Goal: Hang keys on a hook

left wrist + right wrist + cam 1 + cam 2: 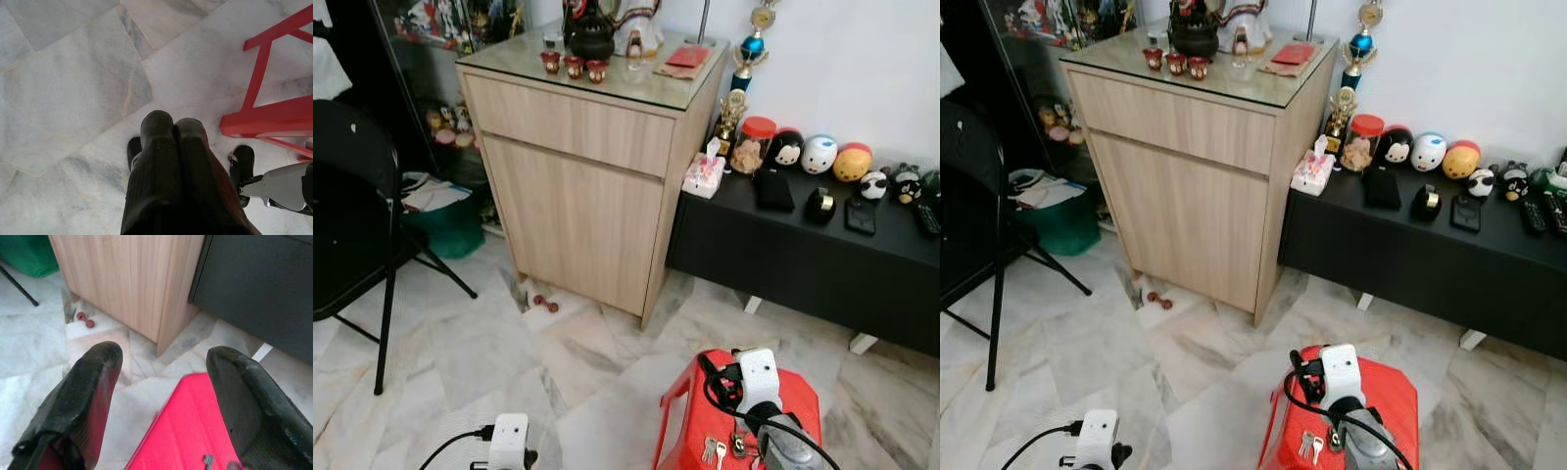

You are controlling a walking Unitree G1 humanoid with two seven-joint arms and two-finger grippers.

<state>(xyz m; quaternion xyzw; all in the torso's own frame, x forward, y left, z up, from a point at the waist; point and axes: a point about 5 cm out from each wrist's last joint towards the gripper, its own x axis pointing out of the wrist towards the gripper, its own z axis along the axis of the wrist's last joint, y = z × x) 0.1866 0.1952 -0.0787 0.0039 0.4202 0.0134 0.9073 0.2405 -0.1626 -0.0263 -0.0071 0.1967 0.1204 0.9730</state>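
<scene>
A bunch of silver keys (716,452) lies on the red plastic stool (690,401) at the bottom of the eye views; a bit of the keys (209,460) also shows in the right wrist view. My right gripper (164,387) hovers just above the stool with its two black fingers (93,382) wide apart and nothing between them. The right wrist (759,377) sits over the stool's top. My left gripper (173,128) hangs low over the marble floor beside the stool's leg (257,73), fingers pressed together and empty. No hook can be made out.
A wooden cabinet (587,176) with figurines on its glass top stands ahead. To its right runs a low black bench (803,255) with toys and a trophy. A black folding chair (357,225) stands at left, a green bin (445,225) behind it. Small red objects (544,304) lie on the floor.
</scene>
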